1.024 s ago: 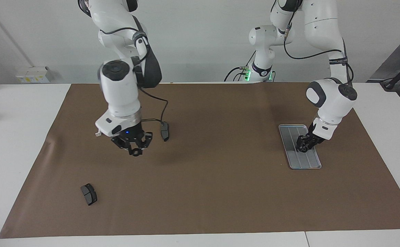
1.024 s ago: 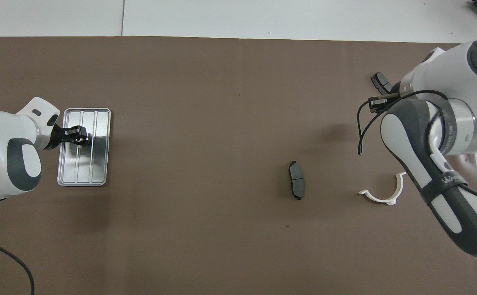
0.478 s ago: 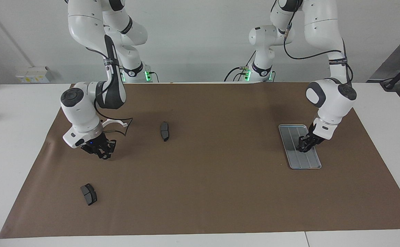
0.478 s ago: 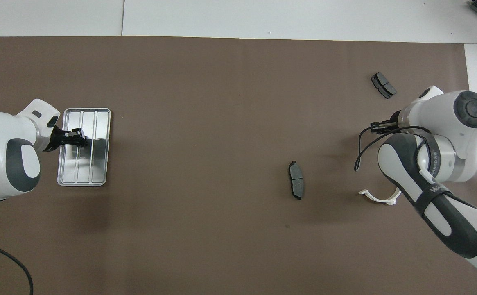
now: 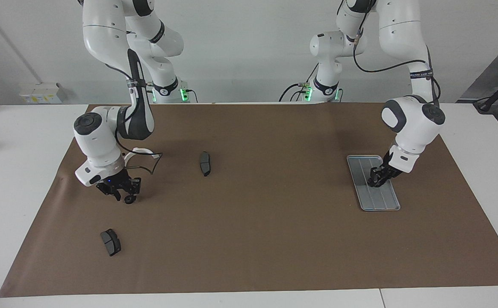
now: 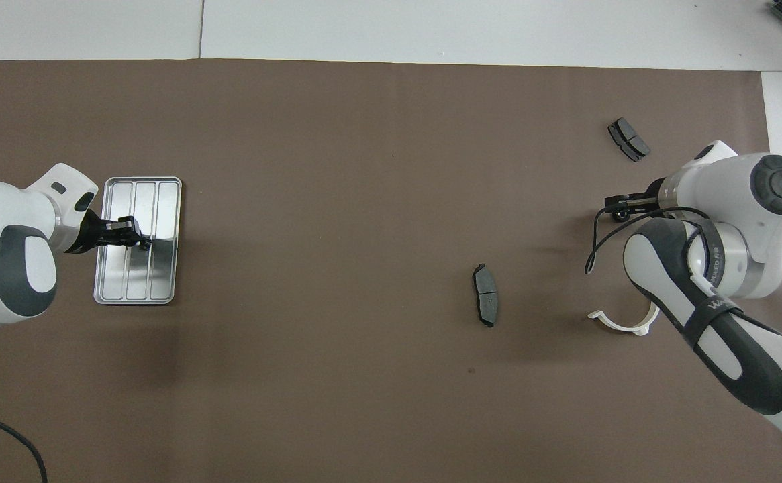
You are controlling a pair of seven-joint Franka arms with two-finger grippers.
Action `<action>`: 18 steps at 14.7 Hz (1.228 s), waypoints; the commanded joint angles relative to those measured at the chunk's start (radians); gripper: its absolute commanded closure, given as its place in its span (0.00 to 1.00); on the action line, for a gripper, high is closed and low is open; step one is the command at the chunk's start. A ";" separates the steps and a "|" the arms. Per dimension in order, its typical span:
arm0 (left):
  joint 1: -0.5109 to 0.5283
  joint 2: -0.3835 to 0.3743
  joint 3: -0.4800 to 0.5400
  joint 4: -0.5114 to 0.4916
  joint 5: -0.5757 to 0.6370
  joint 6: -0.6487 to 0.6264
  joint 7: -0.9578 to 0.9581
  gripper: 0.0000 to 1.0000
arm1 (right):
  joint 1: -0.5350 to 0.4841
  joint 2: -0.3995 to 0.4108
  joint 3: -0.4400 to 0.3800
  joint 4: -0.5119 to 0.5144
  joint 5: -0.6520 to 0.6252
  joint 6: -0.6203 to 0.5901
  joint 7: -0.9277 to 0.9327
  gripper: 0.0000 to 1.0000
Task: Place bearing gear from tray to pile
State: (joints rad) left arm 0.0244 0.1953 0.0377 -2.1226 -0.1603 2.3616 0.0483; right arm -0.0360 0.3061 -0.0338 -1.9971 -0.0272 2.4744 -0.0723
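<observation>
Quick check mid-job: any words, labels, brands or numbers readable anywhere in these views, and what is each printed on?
"WA": white letters on the dark strap along the right arm, overhead view; the rest is not legible.
White lettering on the right arm's wrist ring: too small to read.
White lettering on the left arm's dark band: too small to read.
Tray: no markings visible.

You have a tray (image 5: 376, 200) of silver metal, grooved and glossy enough to mirror light. It sits on a matt brown paper-like sheet (image 5: 274, 239) over the smooth white table (image 5: 13, 179). At 4 o'clock overhead, the half-ring bracket (image 6: 622, 322) looks like white plastic.
</observation>
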 commanded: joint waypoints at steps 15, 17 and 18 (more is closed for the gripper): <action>-0.406 0.076 0.002 0.229 0.071 0.050 -0.378 1.00 | -0.005 -0.145 0.109 0.279 0.076 -0.473 0.239 0.00; -0.481 0.145 0.002 0.315 0.070 0.051 -0.450 1.00 | -0.005 -0.147 0.115 0.268 0.076 -0.457 0.256 0.00; -0.509 0.177 0.002 0.360 0.070 0.051 -0.491 1.00 | -0.005 -0.145 0.117 0.267 0.076 -0.454 0.256 0.00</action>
State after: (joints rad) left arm -0.4192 0.2771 0.0228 -1.8779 -0.1083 2.4091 -0.3633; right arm -0.0317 0.1730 0.0719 -1.7161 0.0263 2.0196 0.1701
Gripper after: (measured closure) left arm 0.656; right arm 0.000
